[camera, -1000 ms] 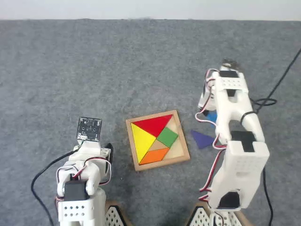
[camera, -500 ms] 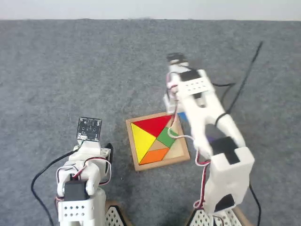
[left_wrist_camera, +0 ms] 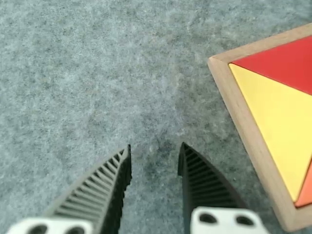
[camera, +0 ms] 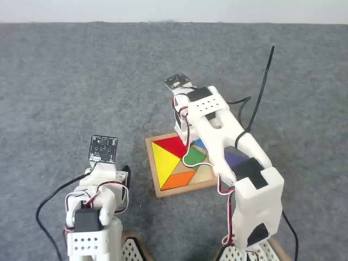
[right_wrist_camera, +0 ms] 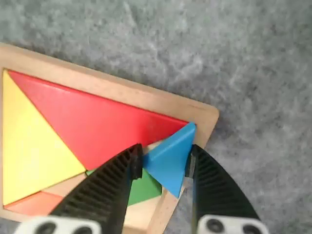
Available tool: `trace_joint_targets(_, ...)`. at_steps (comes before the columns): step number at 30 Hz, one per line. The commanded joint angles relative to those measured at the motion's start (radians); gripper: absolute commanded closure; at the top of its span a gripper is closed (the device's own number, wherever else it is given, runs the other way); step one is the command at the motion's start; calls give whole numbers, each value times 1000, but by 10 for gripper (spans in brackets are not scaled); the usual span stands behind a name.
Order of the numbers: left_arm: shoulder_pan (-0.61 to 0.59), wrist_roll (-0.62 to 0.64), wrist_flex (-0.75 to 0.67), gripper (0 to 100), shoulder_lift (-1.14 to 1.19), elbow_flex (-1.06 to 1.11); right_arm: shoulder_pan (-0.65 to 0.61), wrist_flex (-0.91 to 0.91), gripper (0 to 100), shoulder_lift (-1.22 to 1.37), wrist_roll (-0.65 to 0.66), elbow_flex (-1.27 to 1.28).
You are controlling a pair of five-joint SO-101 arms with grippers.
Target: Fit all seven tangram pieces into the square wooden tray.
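Note:
The square wooden tray lies mid-table holding a red triangle, a yellow triangle, a green square and an orange piece. My right arm stretches over the tray's far right corner. In the right wrist view my right gripper is shut on a small blue triangle, held just above the tray rim, beside the red triangle and over the green square. My left gripper hangs open over bare carpet, beside the tray rim.
A dark purple piece lies on the grey carpet right of the tray, partly under the right arm. The left arm sits at the near left. A black cable rises behind the right arm.
The right arm has swung left from the carpet right of the tray to over the tray's far right corner, carrying the blue triangle. The left arm has stayed still.

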Motion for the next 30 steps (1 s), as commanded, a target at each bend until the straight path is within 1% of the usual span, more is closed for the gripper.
trace_joint_targets(1, 2, -6, 9, 847, -28, -8, -7, 18, 876, -15, 12, -41)
trace_joint_targets(6, 2, -6, 9, 847, -28, -8, -5, 47, 876, -13, 11, -41)
trace_joint_targets(10, 2, -6, 9, 847, -28, -8, -7, 42, 872, -13, -40, -41)
trace_joint_targets(19, 2, -6, 9, 847, -28, -8, -12, 42, 871, -13, -46, -43)
trace_joint_targets(22, 2, -6, 9, 847, -28, -8, -10, 42, 869, -13, -86, -46)
trace_joint_targets(24, 2, -6, 9, 847, -28, -8, -10, 42, 844, -13, -97, -46)
trace_joint_targets(28, 2, -6, 9, 847, -28, -8, -10, 42, 744, -13, -100, -46)
trace_joint_targets(30, 2, -6, 9, 847, -28, -8, -10, 41, 741, -13, -97, -46)
